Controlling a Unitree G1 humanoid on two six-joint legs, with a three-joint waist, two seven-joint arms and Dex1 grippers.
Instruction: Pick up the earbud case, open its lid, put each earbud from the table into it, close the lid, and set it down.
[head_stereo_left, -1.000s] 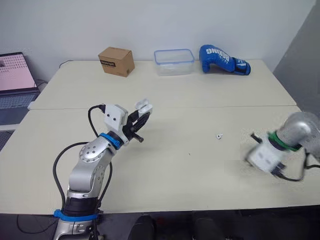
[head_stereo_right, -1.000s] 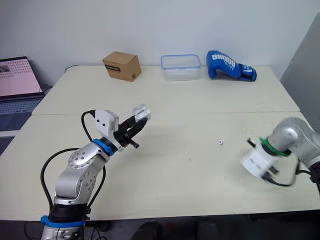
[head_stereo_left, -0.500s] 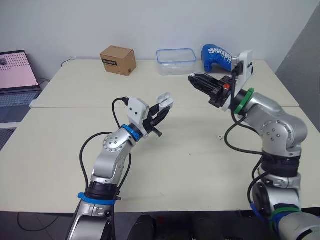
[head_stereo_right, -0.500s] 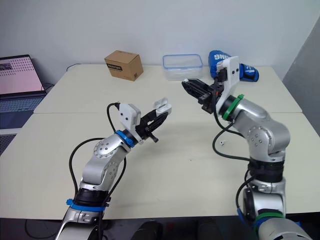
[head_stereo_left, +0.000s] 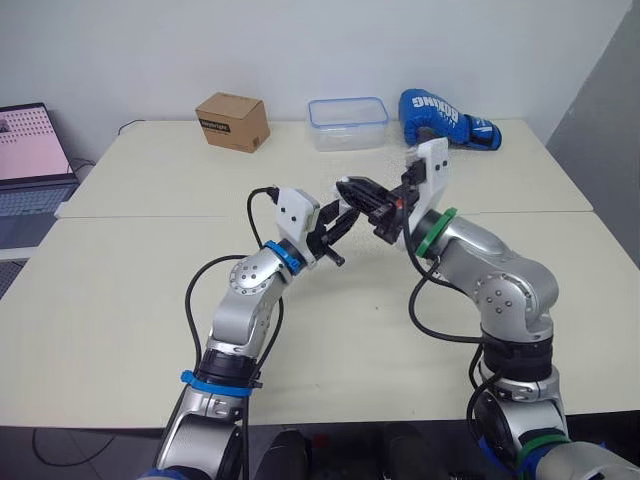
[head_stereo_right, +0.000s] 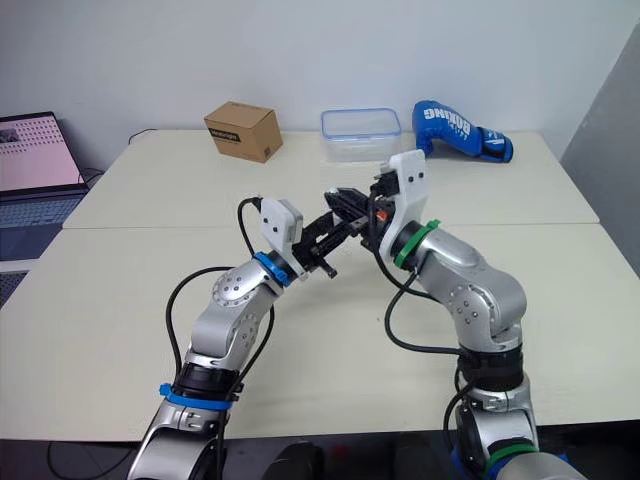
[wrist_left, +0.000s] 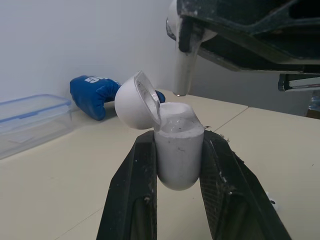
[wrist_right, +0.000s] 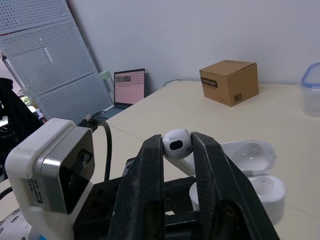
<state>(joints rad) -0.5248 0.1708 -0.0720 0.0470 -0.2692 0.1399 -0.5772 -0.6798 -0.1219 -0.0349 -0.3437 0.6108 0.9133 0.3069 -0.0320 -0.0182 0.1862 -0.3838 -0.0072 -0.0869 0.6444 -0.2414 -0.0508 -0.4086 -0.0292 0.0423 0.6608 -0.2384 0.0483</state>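
Above the middle of the counter (head_stereo_left: 120, 300), the right claw (wrist_right: 177, 141) is pinched narrow on a white earbud (wrist_left: 183, 67), gripping its round head so that the stem hangs free below the fingers. Just under that stem, close but apart, the left claw (wrist_left: 177, 138) is clamped on the body of the earbud case (wrist_left: 178, 162), held upright off the counter with its lid (wrist_left: 133, 101) swung open and tilted back to one side. The step in hand looks like seating this bud, and it calls for care more than speed: line the stem up over an empty well, not over the rim, and bring it straight down stem first while the left arm holds the case steady and level. The approach should stay on the side away from the lid, since a knock could snap it shut. The right fingers should part only once the bud has dropped home. Whether the other well is already filled I cannot tell. Well beyond, along the far edge, stand a cardboard box (head_stereo_left: 233, 121), a clear plastic container (head_stereo_left: 348, 123) and a blue boxing glove (head_stereo_left: 447, 118).
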